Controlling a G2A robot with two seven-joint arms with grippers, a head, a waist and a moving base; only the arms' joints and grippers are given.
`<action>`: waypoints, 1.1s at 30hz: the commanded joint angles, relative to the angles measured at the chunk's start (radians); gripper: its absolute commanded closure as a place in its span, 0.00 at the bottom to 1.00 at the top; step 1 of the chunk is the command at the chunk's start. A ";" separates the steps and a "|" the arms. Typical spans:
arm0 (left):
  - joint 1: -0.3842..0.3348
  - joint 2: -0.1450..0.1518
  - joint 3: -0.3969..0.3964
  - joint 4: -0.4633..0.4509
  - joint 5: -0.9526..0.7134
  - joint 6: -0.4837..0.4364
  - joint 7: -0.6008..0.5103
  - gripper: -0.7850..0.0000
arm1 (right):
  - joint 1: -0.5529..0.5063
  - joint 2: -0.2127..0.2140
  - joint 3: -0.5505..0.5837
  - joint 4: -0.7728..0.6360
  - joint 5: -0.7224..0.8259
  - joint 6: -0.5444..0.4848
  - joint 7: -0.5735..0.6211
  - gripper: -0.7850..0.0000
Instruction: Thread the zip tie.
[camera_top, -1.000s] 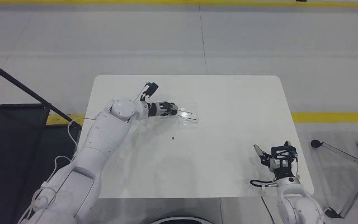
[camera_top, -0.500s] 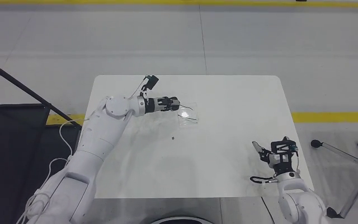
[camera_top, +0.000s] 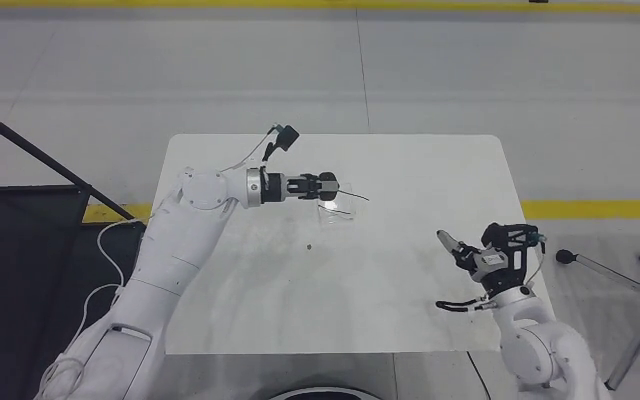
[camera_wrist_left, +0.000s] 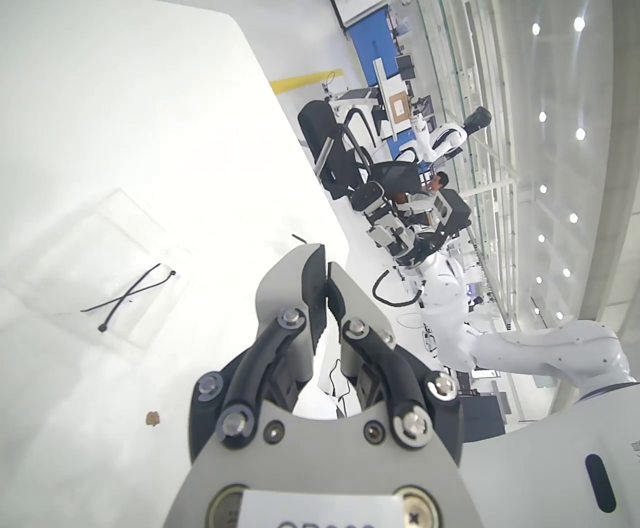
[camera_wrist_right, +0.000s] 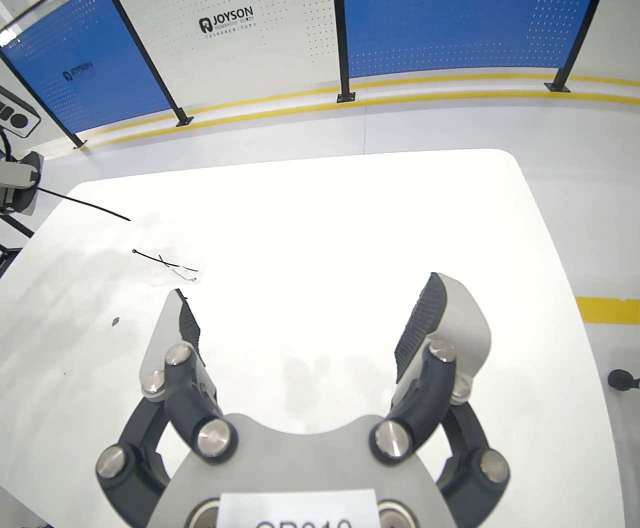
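Note:
My left gripper (camera_top: 331, 186) hovers above the table's back left part, shut on a thin black zip tie (camera_top: 354, 194) whose free end sticks out toward the table's middle. In the left wrist view the pads (camera_wrist_left: 315, 280) are pressed together, and the tie's tip (camera_wrist_left: 299, 237) curls out past them. Two more black zip ties (camera_wrist_left: 132, 295) lie crossed in a clear flat tray (camera_top: 347, 216) just below the gripper. My right gripper (camera_top: 452, 250) is open with nothing in it near the front right corner. The right wrist view shows the held zip tie (camera_wrist_right: 85, 206) far off.
A small brown speck (camera_top: 309, 246) lies on the white table (camera_top: 420, 170) in front of the tray. Bare tabletop stretches between the two arms. Floor with a yellow line (camera_top: 580, 209) lies beyond the table's right edge.
My left gripper has lifted a zip tie out of the tray and moved toward the table's middle. The right arm has risen and come inward from the front right corner.

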 joint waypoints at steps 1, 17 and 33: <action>0.000 0.000 0.000 0.001 0.001 0.000 0.001 1.00 | 0.000 0.000 0.000 0.000 -0.010 0.001 -0.001 0.00; 0.023 0.000 0.005 -0.040 -0.025 -0.042 0.020 1.00 | 0.104 -0.007 0.016 0.155 0.501 -0.110 0.186 0.00; -0.030 -0.006 0.110 -0.010 -0.231 -0.163 -0.110 1.00 | 0.356 0.005 -0.034 0.568 1.434 -0.334 0.854 0.00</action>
